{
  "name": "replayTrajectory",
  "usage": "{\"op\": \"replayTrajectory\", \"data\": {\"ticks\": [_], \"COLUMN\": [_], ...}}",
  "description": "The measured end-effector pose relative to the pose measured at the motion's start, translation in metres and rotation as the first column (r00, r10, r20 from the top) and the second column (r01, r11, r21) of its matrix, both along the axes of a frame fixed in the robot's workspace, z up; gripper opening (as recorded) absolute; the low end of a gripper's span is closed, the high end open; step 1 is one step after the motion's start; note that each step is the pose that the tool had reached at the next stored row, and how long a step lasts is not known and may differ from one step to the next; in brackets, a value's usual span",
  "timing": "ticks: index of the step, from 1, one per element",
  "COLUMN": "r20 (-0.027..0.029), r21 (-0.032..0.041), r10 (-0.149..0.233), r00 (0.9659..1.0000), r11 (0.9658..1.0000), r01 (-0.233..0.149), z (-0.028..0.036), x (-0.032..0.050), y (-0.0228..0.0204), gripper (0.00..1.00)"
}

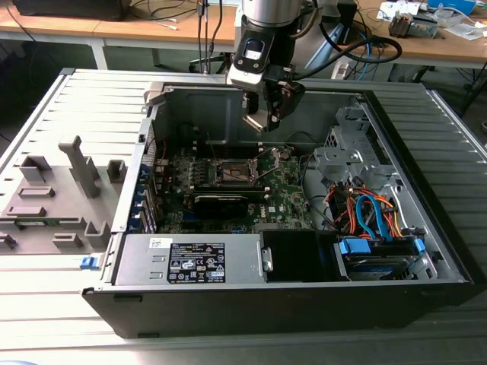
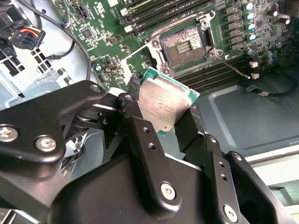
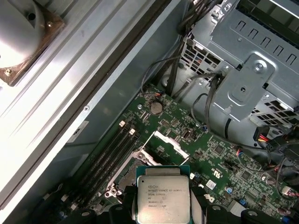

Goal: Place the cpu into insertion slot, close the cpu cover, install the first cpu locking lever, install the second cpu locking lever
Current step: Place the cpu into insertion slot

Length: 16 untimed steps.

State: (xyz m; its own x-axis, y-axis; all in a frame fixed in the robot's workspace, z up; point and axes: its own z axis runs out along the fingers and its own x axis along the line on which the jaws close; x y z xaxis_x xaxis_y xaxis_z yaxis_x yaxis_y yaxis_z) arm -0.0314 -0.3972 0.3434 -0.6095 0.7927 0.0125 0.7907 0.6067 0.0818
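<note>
I have the black end effector [image 2: 161, 112] clamped on the cpu [image 2: 166, 100], a small flat square chip with a silver-grey metal top and a green rim. The two dark fingers [image 2: 140, 135] press on opposite edges of the cpu, which sits right between the fingertips.

The chip hangs in the air inside the open dark computer case [image 1: 426, 293], above the green motherboard [image 1: 285, 201] and well clear of it. In the exterior view, the end effector [image 1: 268, 114] is up near the case's far wall. The case itself lies on a ribbed grey table [image 1: 46, 304].

In the first wrist view the cpu [image 3: 162, 196] turns its metal top, with small print on it, flat to the camera. In the second wrist view it looks tilted, one corner aimed toward the insertion slot [image 2: 184, 46]. Being square, it has no real long axis.

The slot is a small square socket with a brownish-dark centre and silver rim, and its contact field lies bare. The cpu cover [image 3: 168, 142], a thin silver frame plate, stands lifted off the slot (as far as I can judge from this angle). A thin wire locking lever [image 2: 229, 63] juts out beside the slot.
</note>
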Motion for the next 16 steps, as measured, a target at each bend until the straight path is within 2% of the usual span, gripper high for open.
{"op": "replayTrajectory", "data": {"ticks": [16], "r20": [0.0000], "r21": [-0.0010], "r10": [-0.030], "r00": [0.9995], "r11": [0.9995], "r01": [0.030], "z": [-0.0002], "x": [0.0000], "y": [0.0000], "gripper": [0.55]}}
